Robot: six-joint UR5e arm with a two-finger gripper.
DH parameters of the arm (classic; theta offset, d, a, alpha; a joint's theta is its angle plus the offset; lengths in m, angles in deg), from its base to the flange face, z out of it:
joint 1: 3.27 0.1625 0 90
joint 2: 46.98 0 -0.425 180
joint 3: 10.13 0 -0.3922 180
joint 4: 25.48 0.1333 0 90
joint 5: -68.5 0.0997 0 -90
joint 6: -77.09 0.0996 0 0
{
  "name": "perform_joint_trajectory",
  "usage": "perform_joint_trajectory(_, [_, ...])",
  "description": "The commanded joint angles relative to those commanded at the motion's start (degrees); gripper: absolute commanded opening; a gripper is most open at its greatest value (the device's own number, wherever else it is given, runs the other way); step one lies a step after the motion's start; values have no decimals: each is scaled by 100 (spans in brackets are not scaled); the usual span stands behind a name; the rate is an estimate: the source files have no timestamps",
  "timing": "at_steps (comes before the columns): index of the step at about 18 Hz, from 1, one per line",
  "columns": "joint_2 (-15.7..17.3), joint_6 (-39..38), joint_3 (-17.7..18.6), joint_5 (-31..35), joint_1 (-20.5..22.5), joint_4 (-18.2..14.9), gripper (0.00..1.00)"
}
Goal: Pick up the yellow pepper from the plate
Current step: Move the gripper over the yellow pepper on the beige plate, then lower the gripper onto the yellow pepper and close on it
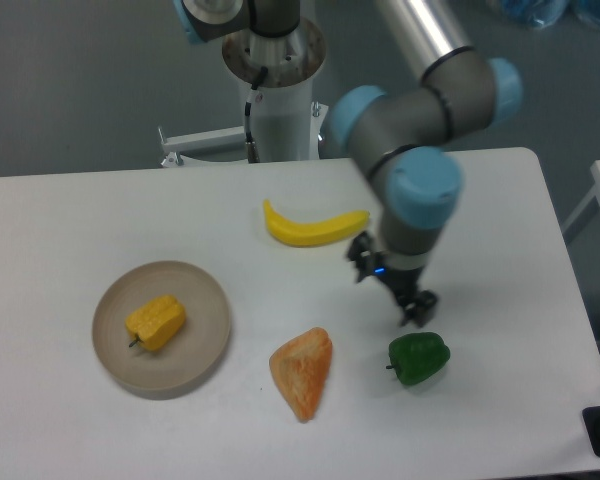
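The yellow pepper (156, 321) is lying on the plate (206, 345), left of that dish's centre. The gripper (417, 309) is hanging well apart from the plate, past the orange wedge (303, 372) and just above the green pepper (418, 359); its fingers are spread.

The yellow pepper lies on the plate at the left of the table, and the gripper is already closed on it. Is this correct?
Not quite. The camera view shows the yellow pepper lying on the plate at the left, but the gripper is not on it. It hangs far to the right, just above the green pepper, holding nothing.
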Motion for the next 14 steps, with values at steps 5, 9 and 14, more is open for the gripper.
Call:
perform_joint_trajectory(5, [44, -1179, 114, -254, -783, 0, 100])
perform_joint_trajectory(9, [62, -1489, 149, -369, -1083, 18, 100])
perform_joint_trajectory(14, [70, -1979, 439, -352, -1443, 376, 100])
